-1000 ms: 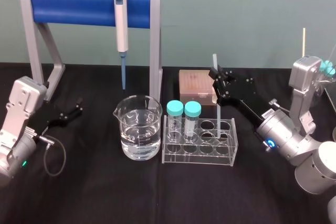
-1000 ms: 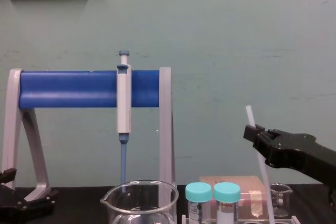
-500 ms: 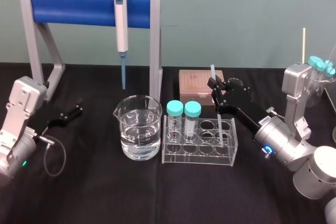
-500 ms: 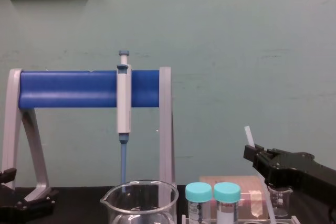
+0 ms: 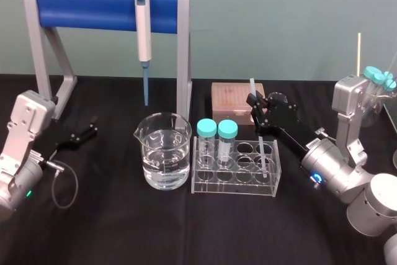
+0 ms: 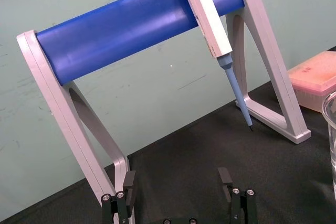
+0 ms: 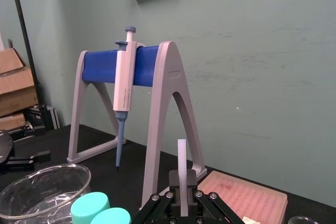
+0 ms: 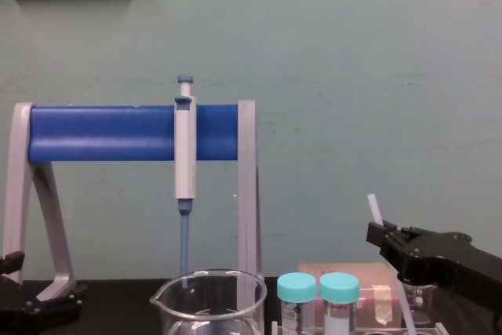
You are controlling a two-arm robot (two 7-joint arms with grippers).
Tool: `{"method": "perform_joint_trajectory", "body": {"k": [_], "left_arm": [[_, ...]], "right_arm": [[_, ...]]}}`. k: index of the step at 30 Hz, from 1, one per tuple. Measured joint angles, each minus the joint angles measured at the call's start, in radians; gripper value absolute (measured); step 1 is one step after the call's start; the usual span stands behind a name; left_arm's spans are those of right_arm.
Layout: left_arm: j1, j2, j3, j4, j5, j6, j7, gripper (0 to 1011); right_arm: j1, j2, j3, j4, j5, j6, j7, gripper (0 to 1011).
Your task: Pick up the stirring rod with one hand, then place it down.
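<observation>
Stirring rod (image 5: 252,87) is held tilted at right, its lower end set in a right-end well of the clear rack (image 5: 234,189), its upper part clamped by the right gripper (image 5: 255,102) just behind the rack. The left gripper (image 5: 87,130) is parked at left, fingers spread, before the pipette stand (image 5: 93,7).

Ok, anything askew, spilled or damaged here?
Nothing spilled or damaged. The stirring rod leans into the tube rack, but the right tool is shut on it. The left tool sits open by the stand.
</observation>
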Motion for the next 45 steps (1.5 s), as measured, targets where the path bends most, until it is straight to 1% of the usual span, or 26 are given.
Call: {"method": "perform_joint_trajectory", "body": {"k": [3, 5, 8, 10, 12, 13, 15, 16, 19, 20, 24, 26, 27, 32, 34, 36, 37, 38, 39, 41, 44, 45], "left_arm": [[0.0, 0.0, 0.0, 0.0, 0.0, 0.0, 0.0, 1000], [0.0, 0.0, 0.0, 0.0, 0.0, 0.0, 0.0, 1000], [0.0, 0.0, 0.0, 0.0, 0.0, 0.0, 0.0, 1000], [0.0, 0.0, 0.0, 0.0, 0.0, 0.0, 0.0, 1000], [0.0, 0.0, 0.0, 0.0, 0.0, 0.0, 0.0, 1000], [0.0, 0.0, 0.0, 0.0, 0.0, 0.0, 0.0, 1000], [0.0, 0.0, 0.0, 0.0, 0.0, 0.0, 0.0, 1000], [0.0, 0.0, 0.0, 0.0, 0.0, 0.0, 0.0, 1001], [0.0, 0.0, 0.0, 0.0, 0.0, 0.0, 0.0, 1000], [0.0, 0.0, 0.0, 0.0, 0.0, 0.0, 0.0, 1000], [0.0, 0.0, 0.0, 0.0, 0.0, 0.0, 0.0, 1000], [0.0, 0.0, 0.0, 0.0, 0.0, 0.0, 0.0, 1000], [0.0, 0.0, 0.0, 0.0, 0.0, 0.0, 0.0, 1000], [0.0, 0.0, 0.0, 0.0, 0.0, 0.0, 0.0, 1000], [0.0, 0.0, 0.0, 0.0, 0.0, 0.0, 0.0, 1000], [0.0, 0.0, 0.0, 0.0, 0.0, 0.0, 0.0, 1000], [0.0, 0.0, 0.0, 0.0, 0.0, 0.0, 0.0, 1000], [0.0, 0.0, 0.0, 0.0, 0.0, 0.0, 0.0, 1000], [0.0, 0.0, 0.0, 0.0, 0.0, 0.0, 0.0, 1000], [0.0, 0.0, 0.0, 0.0, 0.0, 0.0, 0.0, 1000], [0.0, 0.0, 0.0, 0.0, 0.0, 0.0, 0.0, 1000], [0.0, 0.0, 0.0, 0.0, 0.0, 0.0, 0.0, 1001]], "right_arm": [[0.0, 0.0, 0.0, 0.0, 0.0, 0.0, 0.0, 69], [0.0, 0.0, 0.0, 0.0, 0.001, 0.0, 0.0, 92], [0.0, 0.001, 0.0, 0.0, 0.001, 0.0, 0.0, 201], [0.0, 0.001, 0.0, 0.0, 0.002, 0.0, 0.001, 231], [0.0, 0.001, 0.0, 0.0, 0.003, 0.0, 0.001, 338], [0.0, 0.001, 0.0, 0.0, 0.003, 0.0, 0.001, 338], [0.0, 0.001, 0.0, 0.0, 0.003, 0.0, 0.001, 397], [0.0, 0.001, 0.0, -0.001, 0.003, 0.0, 0.001, 457], [0.0, 0.001, 0.0, -0.001, 0.004, 0.0, 0.001, 517], [0.0, 0.001, 0.0, -0.001, 0.004, 0.0, 0.002, 575], [0.0, 0.001, 0.0, -0.001, 0.004, -0.001, 0.002, 700], [0.0, 0.001, 0.0, -0.001, 0.004, -0.001, 0.002, 738], [0.0, 0.001, 0.0, -0.002, 0.004, -0.001, 0.002, 795], [0.0, 0.001, 0.0, -0.002, 0.004, -0.001, 0.003, 934], [0.0, 0.001, 0.0, -0.002, 0.004, -0.001, 0.003, 966], [-0.002, 0.001, 0.01, -0.012, 0.004, -0.009, -0.003, 1003], [-0.004, 0.001, 0.016, -0.018, 0.004, -0.014, -0.008, 1000], [-0.01, 0.0, 0.029, -0.03, -0.001, -0.023, -0.028, 1000], [-0.01, 0.0, 0.029, -0.03, -0.001, -0.023, -0.028, 1000], [-0.025, -0.003, 0.056, -0.055, -0.025, -0.034, -0.085, 1000], [-0.041, -0.004, 0.074, -0.072, -0.054, -0.035, -0.136, 1000], [-0.051, -0.004, 0.084, -0.08, -0.072, -0.025, -0.167, 1000]]}}
